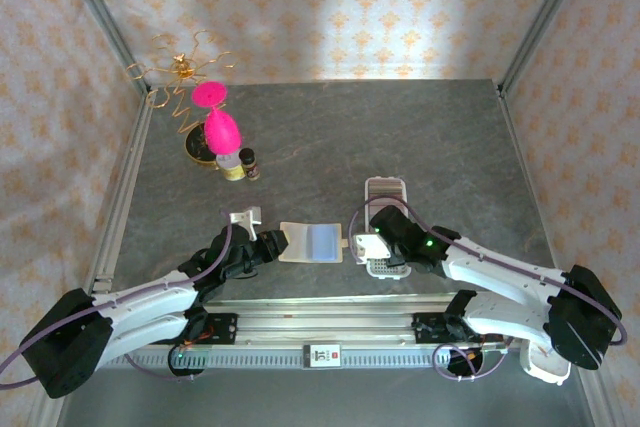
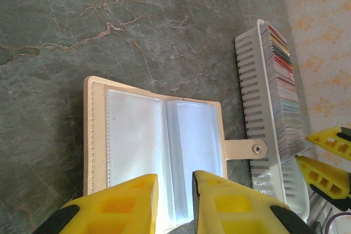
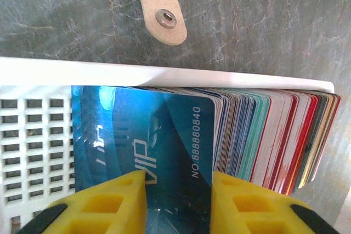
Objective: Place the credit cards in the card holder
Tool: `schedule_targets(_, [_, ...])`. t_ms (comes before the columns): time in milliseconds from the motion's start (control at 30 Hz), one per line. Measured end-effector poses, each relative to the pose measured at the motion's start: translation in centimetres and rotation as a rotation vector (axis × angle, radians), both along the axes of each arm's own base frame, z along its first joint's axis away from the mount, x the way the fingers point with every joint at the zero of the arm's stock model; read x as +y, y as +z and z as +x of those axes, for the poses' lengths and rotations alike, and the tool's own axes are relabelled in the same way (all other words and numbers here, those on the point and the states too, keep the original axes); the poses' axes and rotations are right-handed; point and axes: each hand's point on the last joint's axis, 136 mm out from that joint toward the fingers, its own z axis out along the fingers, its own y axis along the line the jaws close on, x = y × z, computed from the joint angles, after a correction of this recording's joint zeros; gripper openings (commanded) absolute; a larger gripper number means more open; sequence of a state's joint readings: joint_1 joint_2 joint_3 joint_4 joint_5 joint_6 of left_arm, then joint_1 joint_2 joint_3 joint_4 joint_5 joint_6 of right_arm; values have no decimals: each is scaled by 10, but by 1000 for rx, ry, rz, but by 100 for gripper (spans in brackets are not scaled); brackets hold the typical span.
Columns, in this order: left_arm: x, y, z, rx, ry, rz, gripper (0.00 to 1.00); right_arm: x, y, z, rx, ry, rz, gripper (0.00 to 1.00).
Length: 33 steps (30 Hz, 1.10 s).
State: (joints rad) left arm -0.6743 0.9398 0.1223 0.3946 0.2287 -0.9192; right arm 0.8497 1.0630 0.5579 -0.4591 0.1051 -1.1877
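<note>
Zero credit cards (image 3: 274,135) loaded: card holder (image 2: 153,146) lies open on table (image 2: 109,26), sleeves empty, near edge under left end effector (image 2: 174,182). Blue card (image 3: 164,130) stands in tray (image 3: 164,72), between fingers of right end effector (image 3: 178,176); cannot tell if gripped.

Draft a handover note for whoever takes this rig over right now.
Left gripper: jaws narrow over the near edge of the open card holder; grip unclear.
Right gripper: jaws either side of the front blue card in the white tray; grip unclear.
Credit cards: stacked upright in the tray, beside the holder's snap tab.
Done: holder open, visible sleeves empty.
Left: move each card into a sleeve.
</note>
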Motion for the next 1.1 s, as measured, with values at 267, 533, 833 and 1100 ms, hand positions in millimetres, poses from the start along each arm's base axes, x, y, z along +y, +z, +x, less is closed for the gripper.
schedule_targets(267, [0, -1, 0, 4, 0, 3, 24, -1, 0, -1, 4, 0, -4, 24])
schedule_targets(533, [0, -1, 0, 4, 0, 3, 23, -2, 3, -2, 7, -4, -6, 20])
schedule_targets(833, [0, 0, 0, 2, 0, 0, 24, -3, 8, -3, 6, -17, 8, 19])
schedule_targets(1100, [0, 1, 0, -1, 0, -2, 23, -4, 15, -4, -1, -29, 27, 13])
